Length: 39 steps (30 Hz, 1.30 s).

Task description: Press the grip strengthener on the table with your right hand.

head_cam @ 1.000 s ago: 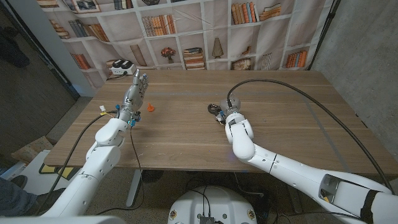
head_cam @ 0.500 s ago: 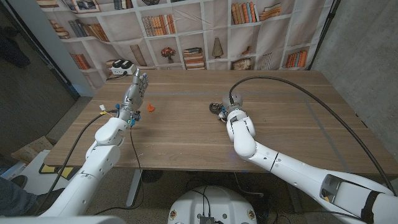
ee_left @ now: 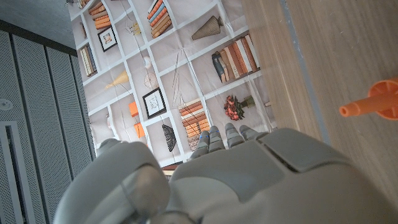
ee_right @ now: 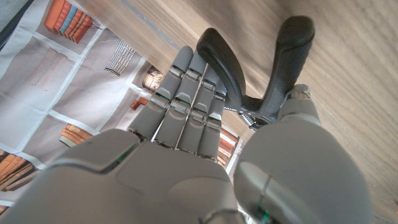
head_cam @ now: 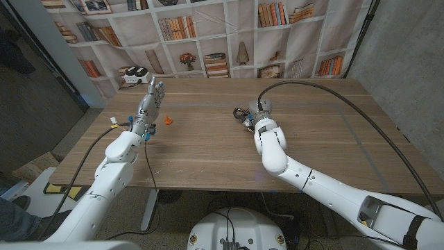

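The grip strengthener (head_cam: 241, 114) has two black handles (ee_right: 214, 53) joined by a metal spring and is just above the wooden table (head_cam: 208, 156) near the middle. My right hand (head_cam: 260, 119) holds it. In the right wrist view my right hand (ee_right: 186, 155) has its fingers (ee_right: 180, 93) pressed along the outside of one handle, and the thumb touches the base of the other handle (ee_right: 292, 43). My left hand (head_cam: 152, 97) points level, away from me, over the table's left side, holding nothing, its fingers (ee_left: 224, 137) held apart.
A small orange piece (head_cam: 168, 121) (ee_left: 373, 106) lies just right of my left hand. A black-and-white device (head_cam: 135, 75) sits at the table's far left corner. My right arm's black cable (head_cam: 333, 97) arcs over the table's right half. A bookshelf backdrop hangs behind.
My right hand has risen a little, and the grip strengthener has moved along with it. My left hand has stayed still.
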### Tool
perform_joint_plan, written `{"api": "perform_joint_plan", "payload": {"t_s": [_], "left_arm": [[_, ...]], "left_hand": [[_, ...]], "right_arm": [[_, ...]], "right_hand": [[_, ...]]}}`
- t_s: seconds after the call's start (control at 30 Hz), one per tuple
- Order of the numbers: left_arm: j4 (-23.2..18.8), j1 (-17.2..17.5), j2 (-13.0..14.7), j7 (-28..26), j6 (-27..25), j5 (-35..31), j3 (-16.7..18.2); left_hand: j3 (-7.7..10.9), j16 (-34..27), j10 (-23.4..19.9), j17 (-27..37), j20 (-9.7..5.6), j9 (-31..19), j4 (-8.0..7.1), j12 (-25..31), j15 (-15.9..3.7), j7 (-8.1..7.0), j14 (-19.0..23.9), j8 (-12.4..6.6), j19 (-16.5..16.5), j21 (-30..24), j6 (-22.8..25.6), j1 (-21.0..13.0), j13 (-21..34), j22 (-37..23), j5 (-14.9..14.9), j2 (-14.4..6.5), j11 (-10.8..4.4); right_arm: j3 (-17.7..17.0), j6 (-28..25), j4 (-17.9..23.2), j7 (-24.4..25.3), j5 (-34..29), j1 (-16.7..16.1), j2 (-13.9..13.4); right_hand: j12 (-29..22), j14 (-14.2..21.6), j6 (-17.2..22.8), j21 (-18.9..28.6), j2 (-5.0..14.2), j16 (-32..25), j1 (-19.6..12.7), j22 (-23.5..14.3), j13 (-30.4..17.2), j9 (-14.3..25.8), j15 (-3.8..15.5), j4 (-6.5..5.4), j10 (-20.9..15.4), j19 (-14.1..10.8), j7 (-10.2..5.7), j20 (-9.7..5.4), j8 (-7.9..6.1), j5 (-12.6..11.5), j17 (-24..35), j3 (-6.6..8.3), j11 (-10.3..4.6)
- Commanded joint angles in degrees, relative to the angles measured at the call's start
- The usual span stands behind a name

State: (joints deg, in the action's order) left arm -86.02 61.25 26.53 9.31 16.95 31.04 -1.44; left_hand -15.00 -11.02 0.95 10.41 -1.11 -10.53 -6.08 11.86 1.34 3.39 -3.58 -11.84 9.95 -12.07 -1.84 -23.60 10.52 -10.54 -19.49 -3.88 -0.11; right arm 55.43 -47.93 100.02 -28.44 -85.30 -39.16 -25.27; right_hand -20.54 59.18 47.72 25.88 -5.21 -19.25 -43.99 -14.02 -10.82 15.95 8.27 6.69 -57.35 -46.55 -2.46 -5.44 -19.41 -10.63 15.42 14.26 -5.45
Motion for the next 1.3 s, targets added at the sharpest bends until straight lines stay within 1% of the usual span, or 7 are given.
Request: {"api": "perform_joint_plan", "payload": {"t_s": [0.03, 0.23, 0.33, 0.53, 0.77, 1.17, 1.3], "left_arm": [[-1.02, 0.48, 0.44, -0.47, 0.3, -0.13, 0.1], [-1.93, 1.02, 0.82, -0.87, 0.27, -0.18, 0.19], [-2.2, 1.29, 0.93, -0.97, 0.4, -0.11, 0.25], [-2.65, 1.67, 1.18, -1.08, 0.58, 0.05, 0.31], [-2.98, 1.97, 1.39, -1.14, 0.79, 0.25, 0.35], [-3.62, 2.67, 1.8, -1.5, 1.0, 0.44, 0.64], [-3.65, 2.76, 1.82, -1.58, 1.15, 0.54, 0.71]], "left_hand": [[-0.57, -0.01, -0.23, 0.15, 0.24, -0.19, 0.06, -0.05, -0.14, 0.11, 0.16, 0.28, 1.64, 0.16, 0.34, 0.16, 0.3, -0.16, 0.03, -0.2, 0.17], [-0.65, -0.02, -0.26, 0.15, 0.26, -0.19, 0.06, -0.05, -0.16, 0.08, 0.21, 0.31, 1.66, 0.16, 0.34, 0.13, 0.3, -0.16, 0.04, -0.24, 0.14], [-0.69, -0.01, -0.32, 0.15, 0.25, -0.19, 0.05, -0.03, -0.17, 0.12, 0.22, 0.32, 1.65, 0.16, 0.34, 0.11, 0.3, -0.16, 0.05, -0.26, 0.36], [-0.78, 0.0, -0.33, 0.15, 0.24, -0.19, 0.04, -0.05, -0.14, 0.09, 0.22, 0.3, 1.66, 0.17, 0.43, 0.08, 0.3, -0.16, 0.06, -0.3, 0.02], [-0.85, 0.02, -0.25, 0.15, 0.23, -0.19, 0.03, -0.1, -0.2, 0.04, 0.2, 0.34, 1.65, 0.17, 0.4, 0.06, 0.3, -0.16, 0.07, -0.34, 0.23], [-0.99, 0.04, -0.17, 0.15, 0.25, -0.19, 0.02, -0.15, -0.2, -0.05, 0.17, 0.33, 1.62, 0.16, 0.49, 0.0, 0.3, -0.16, 0.09, -0.42, 0.15], [-1.05, 0.04, -0.38, 0.15, 0.27, -0.19, 0.01, -0.08, -0.25, 0.03, 0.2, 0.35, 1.66, 0.17, 0.48, -0.02, 0.3, -0.16, 0.1, -0.45, 0.03]], "right_arm": [[-4.57, -1.22, 5.18, 5.75, 3.69, -3.48, 0.5], [-7.72, -1.71, 8.07, 11.41, 9.96, -5.48, 0.5], [-8.23, -2.4, 8.73, 14.21, 11.55, -5.93, 0.42], [-8.35, -3.3, 9.43, 20.06, 13.39, -6.24, 0.16], [-10.14, -2.18, 11.15, 26.31, 19.79, -7.16, -0.43], [-8.17, -3.2, 10.72, 31.59, 22.95, -5.83, -1.79], [-7.37, -3.62, 10.17, 33.56, 23.04, -5.4, -1.92]], "right_hand": [[0.08, 2.09, 0.08, 0.35, 10.51, -0.18, -9.87, -0.12, -0.2, 0.14, 4.83, 1.89, -1.94, -0.25, 0.32, -3.79, 0.03, 0.01, 0.0, 2.89, -1.06], [0.14, 2.28, 0.2, 0.59, 10.48, -0.14, -9.99, -0.16, -0.19, 0.19, 4.9, 1.93, -2.02, -0.41, 0.31, -3.86, 0.07, 0.09, 0.01, 2.93, -1.06], [0.13, 2.54, 0.27, 0.75, 10.54, -0.2, -10.04, -0.19, -0.19, 0.22, 4.93, 1.92, -2.18, -0.56, 0.3, -3.94, 0.08, 0.12, 0.06, 2.96, -1.07], [0.2, 2.81, 0.34, 1.04, 10.58, -0.19, -10.19, -0.23, -0.18, 0.27, 5.0, 1.96, -2.22, -0.82, 0.48, -4.04, 0.14, 0.16, 0.08, 3.04, -1.05], [0.28, 3.14, 0.36, 1.37, 10.61, -0.17, -10.45, -0.28, -0.17, 0.34, 5.05, 2.04, -2.31, -1.06, 0.45, -4.22, 0.24, 0.22, 0.1, 3.15, -1.14], [-0.05, 4.78, 1.82, 2.45, 10.65, -0.58, -11.77, -0.48, -0.25, 0.56, 5.29, 2.53, -3.9, -1.83, 0.04, -4.6, 0.0, 0.3, 0.41, 3.57, -1.31], [-0.35, 5.7, 2.18, 3.02, 10.55, -0.93, -12.59, -0.6, -0.43, 0.7, 5.22, 2.77, -4.74, -2.28, -0.26, -5.09, -0.01, 0.31, 0.68, 3.73, -1.84]]}}
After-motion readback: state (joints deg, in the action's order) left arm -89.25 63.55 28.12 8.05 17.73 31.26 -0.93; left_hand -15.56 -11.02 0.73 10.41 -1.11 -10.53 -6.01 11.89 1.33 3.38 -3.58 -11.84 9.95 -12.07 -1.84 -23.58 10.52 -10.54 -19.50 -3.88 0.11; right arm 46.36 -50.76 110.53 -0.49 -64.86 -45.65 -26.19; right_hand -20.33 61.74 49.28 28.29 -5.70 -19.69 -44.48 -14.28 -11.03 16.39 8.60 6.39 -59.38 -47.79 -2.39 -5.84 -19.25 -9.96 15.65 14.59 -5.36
